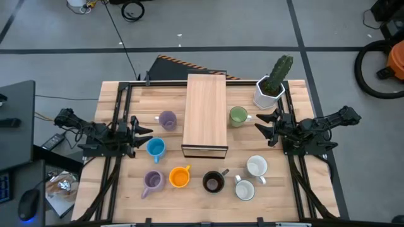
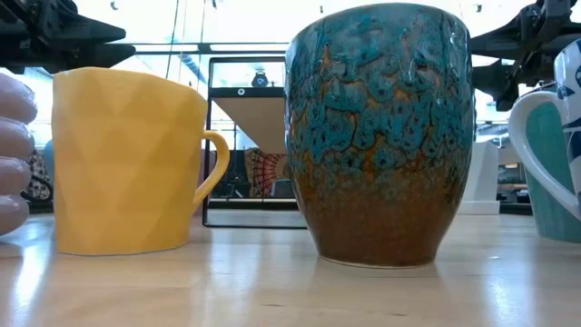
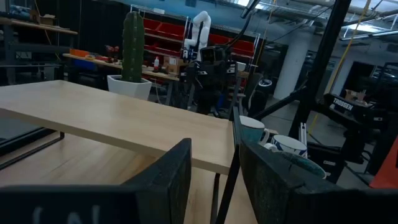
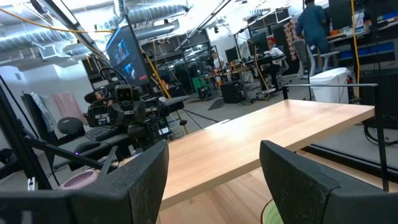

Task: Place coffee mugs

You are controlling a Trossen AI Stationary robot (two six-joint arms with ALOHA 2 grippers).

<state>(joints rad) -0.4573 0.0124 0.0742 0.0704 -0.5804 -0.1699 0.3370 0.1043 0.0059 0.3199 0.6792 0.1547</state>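
The wooden table [image 1: 126, 189] carries a raised wooden shelf [image 1: 205, 113] at its centre. At two o'clock stands the white cactus pot [image 1: 268, 94]. The left gripper [image 1: 140, 131] hovers at nine o'clock, fingers parted narrowly and empty; the right gripper [image 1: 264, 123] at three o'clock gapes wide, empty. Mugs: green mug [image 1: 238, 116] and lilac mug [image 1: 167, 120] flank the shelf; light blue mug [image 1: 156, 148], second lilac mug [image 1: 153, 181], orange mug [image 1: 180, 177], black mug [image 1: 213, 181] and two white mugs [image 1: 256, 166] sit toward six o'clock.

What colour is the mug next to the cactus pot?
Green mug, beside the white cactus pot; the high view shows it best.
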